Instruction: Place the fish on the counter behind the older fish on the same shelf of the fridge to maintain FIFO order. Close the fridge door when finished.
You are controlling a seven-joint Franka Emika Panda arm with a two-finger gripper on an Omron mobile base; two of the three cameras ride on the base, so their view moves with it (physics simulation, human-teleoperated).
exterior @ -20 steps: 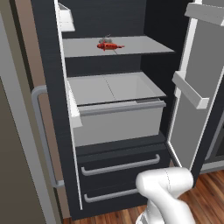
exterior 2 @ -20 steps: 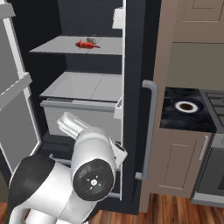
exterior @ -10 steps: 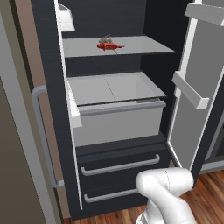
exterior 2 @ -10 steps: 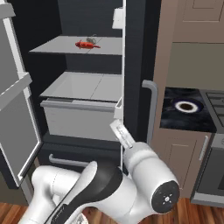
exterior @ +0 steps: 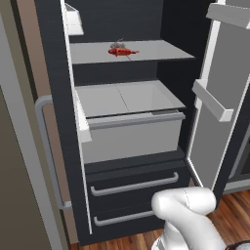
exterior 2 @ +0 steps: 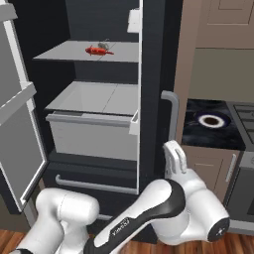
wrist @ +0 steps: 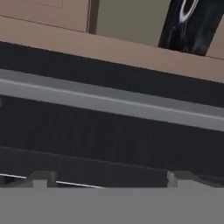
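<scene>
In the left base view, the fridge (exterior: 53,97) stands open; the older fish (exterior: 122,51) lies on the shelf (exterior: 156,50) at upper centre, above a grey drawer (exterior: 132,129).

In the right base view, the red fish lies upper left; the counter (exterior 2: 211,124) sits at right.

In the hand view, the end effector (wrist: 109,181) is wide open, holding nothing.

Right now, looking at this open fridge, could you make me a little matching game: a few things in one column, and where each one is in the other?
Things:
1. red fish
2. grey drawer
3. counter
4. gripper

Places:
A. right of the fridge, over beige cabinets
B. on the upper shelf inside the fridge
C. in front of the fridge's open door, beside its handle
D. under the shelf, pulled partly out

Pairs: 1-B, 2-D, 3-A, 4-C
</scene>
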